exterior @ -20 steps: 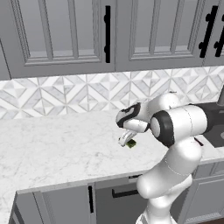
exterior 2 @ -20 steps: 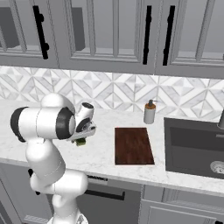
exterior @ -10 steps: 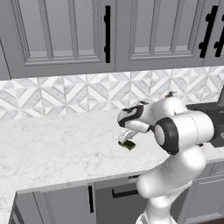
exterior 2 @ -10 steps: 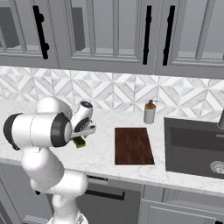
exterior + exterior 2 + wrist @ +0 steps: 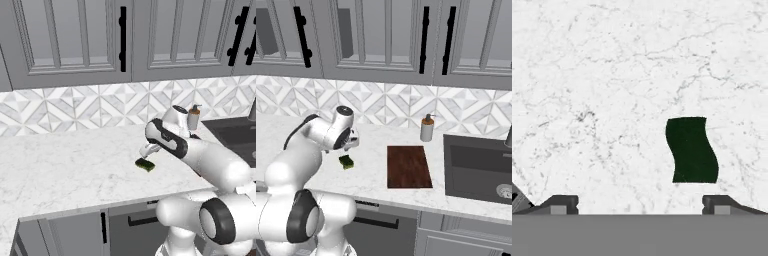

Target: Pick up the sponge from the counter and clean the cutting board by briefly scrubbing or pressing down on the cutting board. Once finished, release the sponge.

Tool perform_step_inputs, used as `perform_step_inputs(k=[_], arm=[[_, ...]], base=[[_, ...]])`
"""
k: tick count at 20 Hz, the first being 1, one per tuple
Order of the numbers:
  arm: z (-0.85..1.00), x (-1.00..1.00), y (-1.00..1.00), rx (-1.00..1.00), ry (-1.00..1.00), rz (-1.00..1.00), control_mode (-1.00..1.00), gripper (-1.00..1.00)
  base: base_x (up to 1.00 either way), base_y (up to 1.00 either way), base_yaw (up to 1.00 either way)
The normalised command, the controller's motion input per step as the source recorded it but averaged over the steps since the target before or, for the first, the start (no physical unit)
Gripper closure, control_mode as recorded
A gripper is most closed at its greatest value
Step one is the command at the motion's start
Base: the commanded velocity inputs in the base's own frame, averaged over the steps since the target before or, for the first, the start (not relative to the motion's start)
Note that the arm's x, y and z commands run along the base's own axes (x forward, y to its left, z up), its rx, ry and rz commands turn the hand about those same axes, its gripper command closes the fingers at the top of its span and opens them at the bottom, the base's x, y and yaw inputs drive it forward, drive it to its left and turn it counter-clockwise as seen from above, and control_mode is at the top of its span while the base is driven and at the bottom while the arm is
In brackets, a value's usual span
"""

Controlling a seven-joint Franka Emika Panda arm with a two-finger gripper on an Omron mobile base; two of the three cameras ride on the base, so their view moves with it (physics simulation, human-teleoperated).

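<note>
- The end effector hangs over the countertop with its jaws spread wide and nothing between them; the two tips stand far apart at the bottom of the hand view.
- The sponge lies green side up on the marble, off-centre toward one finger rather than midway. A straight descent risks that finger landing on top of the sponge, or the pads catching only one edge.
- A grip that shallow would probably let the soft block twist or slip out on lifting.
- In the right base view the sponge sits well apart from the cutting board, so a weak hold could drop it on the way.
- Beyond the board stands a soap bottle, and a wide swing might knock it.
</note>
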Motion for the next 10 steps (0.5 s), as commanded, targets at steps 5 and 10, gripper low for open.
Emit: perform_step_inputs(k=[5, 10], arm=[[1.0, -0.58, 0.0, 0.0, -0.01, -0.1, -1.0, -1.0], [0.81, -0.71, 0.0, 0.01, -0.02, -0.17, -1.0, -1.0]], base=[[0.0, 0.0, 0.0], [0.0, 0.0, 0.0]])
